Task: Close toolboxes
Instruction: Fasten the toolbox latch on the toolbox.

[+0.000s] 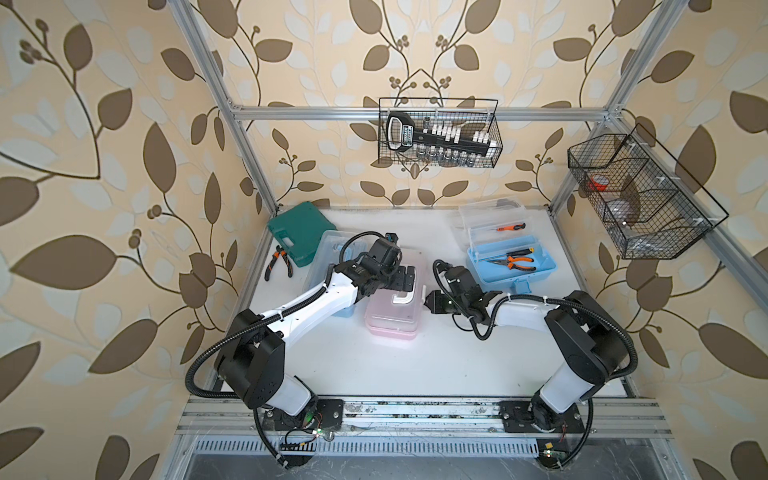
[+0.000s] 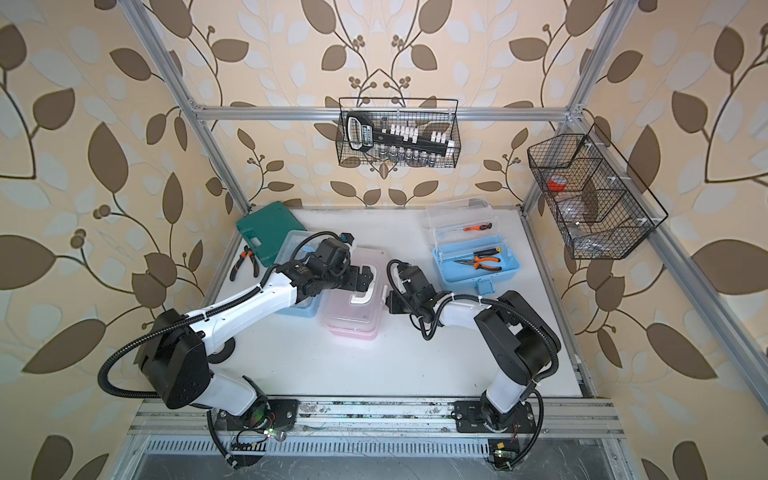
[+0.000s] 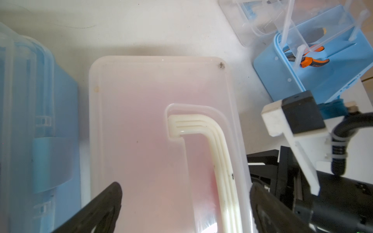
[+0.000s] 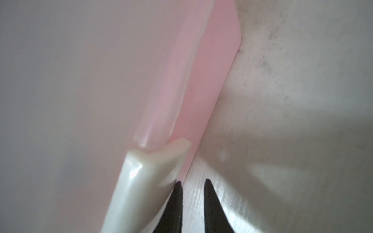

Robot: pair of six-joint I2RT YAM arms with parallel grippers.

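Resting lid-down at the left is a light-blue plastic toolbox with clear lid (image 1: pixel 330 245). The left gripper (image 3: pixel 184 190) is hovering, jaws wide, over the middle, lid-down pink plastic toolbox (image 1: pixel 390 316); the right gripper (image 4: pixel 193 182), jaws narrow and empty, is sitting beside its white latch (image 4: pixel 175 149). Far right, the open light-blue toolbox (image 1: pixel 542 270) is holding orange-handled pliers (image 1: pixel 513 262), awaiting closing.

Pink toolbox (image 3: pixel 141 121): smooth translucent plastic, prob.

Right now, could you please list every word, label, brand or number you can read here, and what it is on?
Nothing here reads clearly.
Label on the black socket holder in the wire basket: too blurred to read.
Handle of the orange pliers: any marking is too blurred to read.
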